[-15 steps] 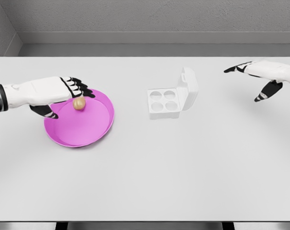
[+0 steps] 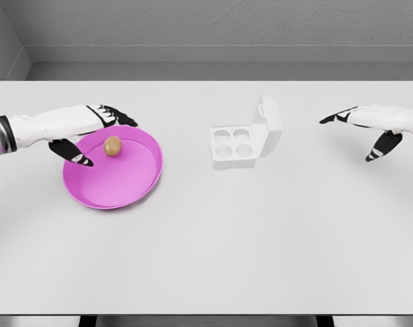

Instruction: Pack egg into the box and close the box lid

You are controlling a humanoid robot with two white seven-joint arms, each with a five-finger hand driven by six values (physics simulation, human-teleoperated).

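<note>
The egg lies ungrasped in the plate, left of the box. Both the left hand and right hand are spread, empty. A careless pinch could roll it away.

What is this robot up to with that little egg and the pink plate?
It is meant to pack the egg into the white box and shut the lid. At this moment the egg lies on the pink plate, ungrasped. The left hand hovers open at the plate's far left edge, close to the egg. The box stands mid-table with its lid up and all four cups empty. The right hand hangs open at the far right.
</note>
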